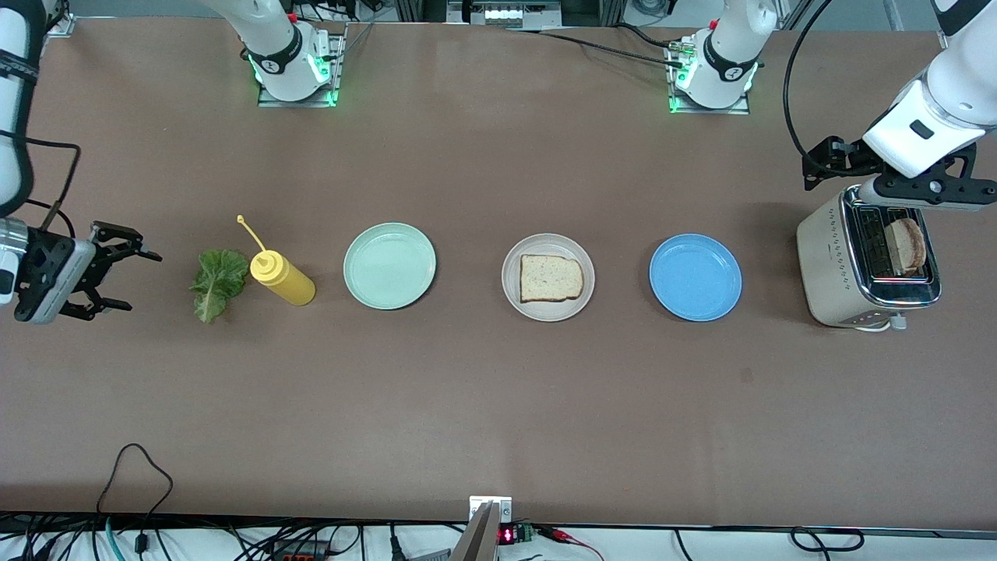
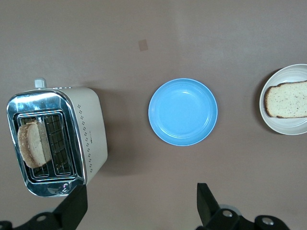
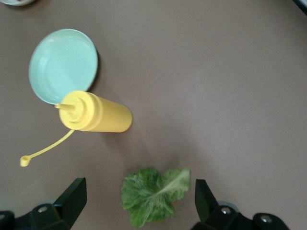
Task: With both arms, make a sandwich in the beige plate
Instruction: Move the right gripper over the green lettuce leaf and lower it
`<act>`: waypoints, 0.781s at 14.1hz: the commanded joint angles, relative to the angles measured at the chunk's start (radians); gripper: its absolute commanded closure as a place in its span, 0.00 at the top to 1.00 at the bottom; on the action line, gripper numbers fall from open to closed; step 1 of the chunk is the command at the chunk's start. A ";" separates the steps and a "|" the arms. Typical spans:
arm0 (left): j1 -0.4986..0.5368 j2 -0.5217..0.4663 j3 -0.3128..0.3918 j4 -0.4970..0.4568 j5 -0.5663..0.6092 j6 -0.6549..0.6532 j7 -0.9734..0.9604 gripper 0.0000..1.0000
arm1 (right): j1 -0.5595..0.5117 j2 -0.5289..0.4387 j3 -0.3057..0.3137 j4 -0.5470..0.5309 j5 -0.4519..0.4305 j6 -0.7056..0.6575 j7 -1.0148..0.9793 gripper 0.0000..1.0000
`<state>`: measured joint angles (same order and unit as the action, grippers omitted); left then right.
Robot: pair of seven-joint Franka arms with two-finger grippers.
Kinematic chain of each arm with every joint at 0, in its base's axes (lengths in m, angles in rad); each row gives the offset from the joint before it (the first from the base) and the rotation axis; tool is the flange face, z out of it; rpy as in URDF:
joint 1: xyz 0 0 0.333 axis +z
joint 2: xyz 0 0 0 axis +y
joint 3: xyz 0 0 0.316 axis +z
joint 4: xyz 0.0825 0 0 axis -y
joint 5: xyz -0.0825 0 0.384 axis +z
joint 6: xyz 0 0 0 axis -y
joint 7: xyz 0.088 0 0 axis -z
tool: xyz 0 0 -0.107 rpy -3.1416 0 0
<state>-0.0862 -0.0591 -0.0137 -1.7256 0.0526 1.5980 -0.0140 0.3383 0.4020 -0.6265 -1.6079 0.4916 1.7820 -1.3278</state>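
Front view, beige plate (image 1: 548, 304) holding one bread slice (image 1: 551, 278), toaster (image 1: 833, 265) holding another (image 1: 908, 245), left gripper (image 2: 139, 206) and right gripper (image 1: 117, 269) spread, empty

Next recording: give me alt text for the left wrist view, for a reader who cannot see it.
Seen from above, the open left gripper hangs over the brown table between a silver toaster holding one bread slice and an empty blue plate. At the frame's edge, a beige plate carries a second bread slice.
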 commanded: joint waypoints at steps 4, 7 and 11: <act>-0.004 0.010 0.001 0.029 -0.007 -0.024 -0.007 1.00 | -0.068 -0.028 0.160 -0.113 -0.252 0.091 0.427 1.00; -0.003 0.010 0.001 0.029 -0.007 -0.024 -0.007 1.00 | -0.070 -0.026 0.168 -0.184 -0.274 0.126 0.695 1.00; -0.003 0.010 0.001 0.029 -0.007 -0.024 -0.007 1.00 | -0.099 0.007 0.174 -0.254 -0.275 0.226 0.769 1.00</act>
<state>-0.0861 -0.0591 -0.0137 -1.7254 0.0526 1.5979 -0.0140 0.2741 0.4048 -0.4812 -1.8251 0.2363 1.9602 -0.5966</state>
